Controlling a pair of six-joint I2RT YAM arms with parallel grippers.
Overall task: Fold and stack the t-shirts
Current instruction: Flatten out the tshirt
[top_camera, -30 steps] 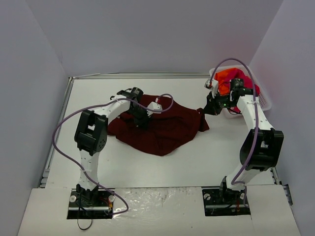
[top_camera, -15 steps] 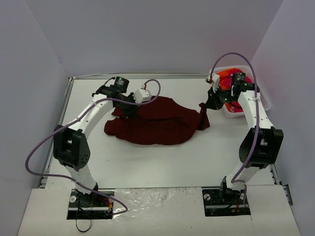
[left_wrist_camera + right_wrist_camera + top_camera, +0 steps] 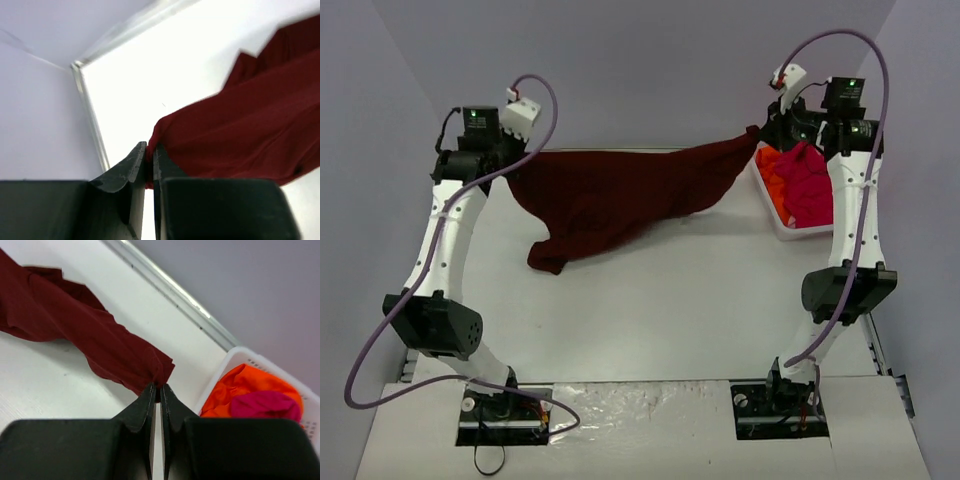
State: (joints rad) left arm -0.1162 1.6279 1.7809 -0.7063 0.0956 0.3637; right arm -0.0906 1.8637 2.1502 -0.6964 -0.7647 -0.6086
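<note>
Tension at upper left of overhead frame: left pincer [image 3: 510, 160] held high and clamped shut on one edge of maroon t-shirt [image 3: 620, 190]. In wrist view, fingers [image 3: 130, 165] pressed together with a fold of cloth nipped between them. High hold apparently meant to lift the garment off the bench [image 3: 670, 300] and let it open out under its own weight.

Across upper middle, shirt strung like a banner between both arms, sagging in the centre. Lower tail drooping at middle left, seemingly brushing the bench.

At upper right, right pincer [image 3: 761, 135] likewise closed on the opposite edge, with a bunched corner caught between its tips in wrist view. Likely purpose of the two-point grip: pulling the cloth wide and flat, ready to lay down for a first fold.

At far right, white basket [image 3: 788, 232] at bench edge, with orange t-shirt [image 3: 772, 178] and pink t-shirt [image 3: 810, 185] heaped inside, awaiting a turn. No fold made by the look of it, and nothing stacked.
</note>
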